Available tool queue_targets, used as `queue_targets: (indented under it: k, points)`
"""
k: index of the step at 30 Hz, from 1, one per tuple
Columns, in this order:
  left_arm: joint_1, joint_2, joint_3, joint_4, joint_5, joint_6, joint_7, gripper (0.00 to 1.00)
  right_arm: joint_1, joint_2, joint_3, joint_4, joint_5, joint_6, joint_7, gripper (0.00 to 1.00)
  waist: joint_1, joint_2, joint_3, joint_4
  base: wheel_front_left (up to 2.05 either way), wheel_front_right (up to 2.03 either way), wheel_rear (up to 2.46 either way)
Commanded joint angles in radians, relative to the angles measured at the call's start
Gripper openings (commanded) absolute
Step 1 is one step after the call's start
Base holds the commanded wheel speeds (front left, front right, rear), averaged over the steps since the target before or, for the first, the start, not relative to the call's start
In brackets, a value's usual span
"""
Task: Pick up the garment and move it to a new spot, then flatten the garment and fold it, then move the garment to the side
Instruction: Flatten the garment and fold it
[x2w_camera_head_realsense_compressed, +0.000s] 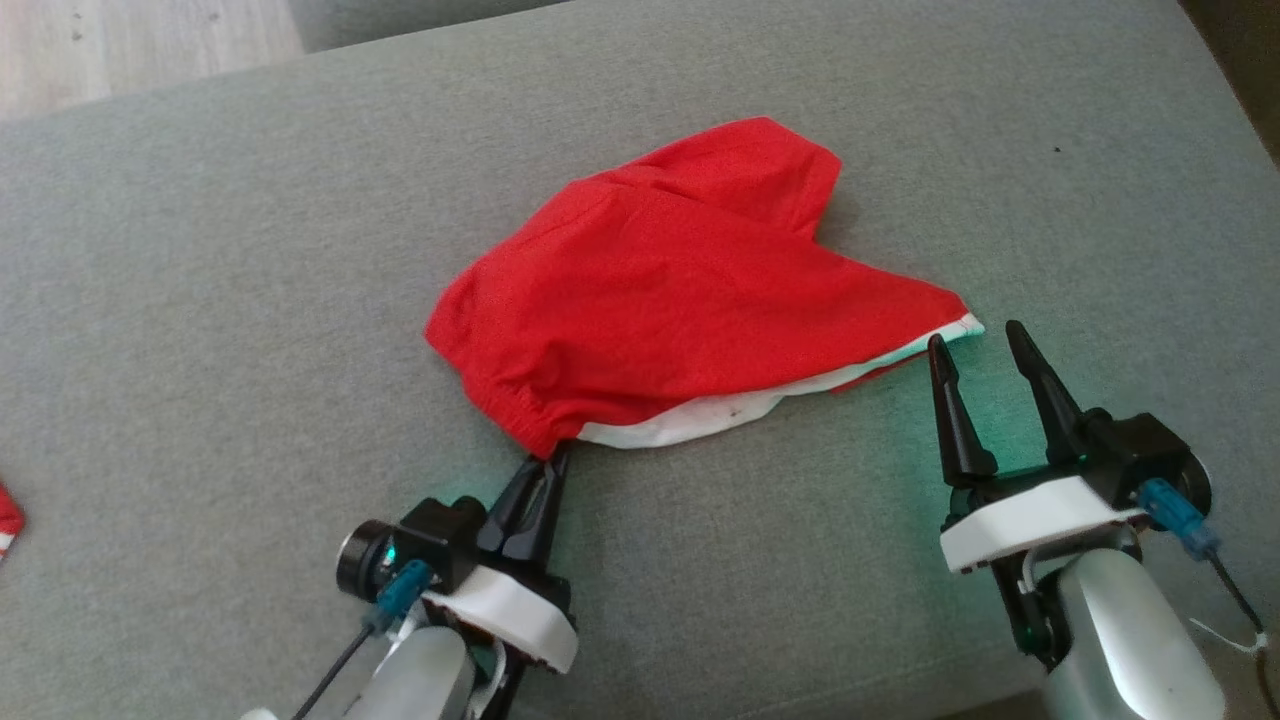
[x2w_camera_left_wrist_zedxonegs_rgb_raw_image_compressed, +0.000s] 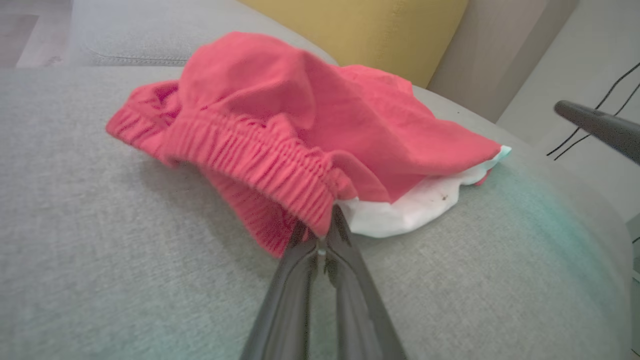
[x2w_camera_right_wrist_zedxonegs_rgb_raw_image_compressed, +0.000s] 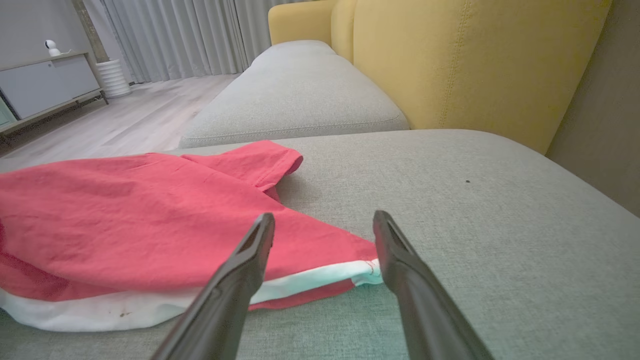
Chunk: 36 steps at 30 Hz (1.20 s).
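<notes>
The garment is clamped at its waistband by the left jaws; the right jaws are spread just in front of its hem corner. A yellow backrest is seen from the wrists.

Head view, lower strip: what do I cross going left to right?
A red scrap at the left edge → left tool, shut on the garment at its waistband corner → right tool, open beside the garment's white-edged tip.
</notes>
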Motion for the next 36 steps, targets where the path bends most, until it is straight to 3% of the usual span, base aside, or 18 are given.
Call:
queue_targets:
  k: [1, 16, 34, 35, 36]
  points:
    - [-0.024, 0.018, 0.016, -0.038, -0.009, -0.006, -0.005, 0.0, -0.025, 0.005, 0.018, -0.021, 0.005, -0.001, -0.004, 1.0, -0.0001, -0.0001, -0.003, 0.006, 0.0, 0.0, 0.0]
    - [0.105, 0.035, 0.134, -0.147, 0.025, -0.006, -0.005, 0.0, 0.058, 0.024, 0.013, 0.092, 0.062, -0.001, -0.004, 1.0, -0.0001, -0.0001, -0.072, 0.127, 0.0, 0.0, 0.0]
    - [0.119, 0.025, 0.125, -0.139, 0.033, -0.006, -0.005, 0.0, 0.081, 0.031, 0.0, 0.208, 0.073, -0.001, -0.004, 1.0, -0.0001, -0.0001, -0.056, 0.124, 0.0, 0.0, 0.0]
    - [0.117, 0.025, 0.122, -0.138, 0.033, -0.006, -0.005, 0.0, 0.075, 0.032, 0.007, 0.221, 0.076, -0.001, -0.004, 0.86, -0.0001, -0.0001, -0.054, 0.125, 0.0, 0.0, 0.0]
    - [0.114, 0.026, 0.121, -0.137, 0.032, -0.006, -0.005, 0.0, 0.069, 0.032, 0.013, 0.233, 0.079, -0.001, -0.004, 0.47, -0.0001, -0.0001, -0.051, 0.127, 0.0, 0.0, 0.0]
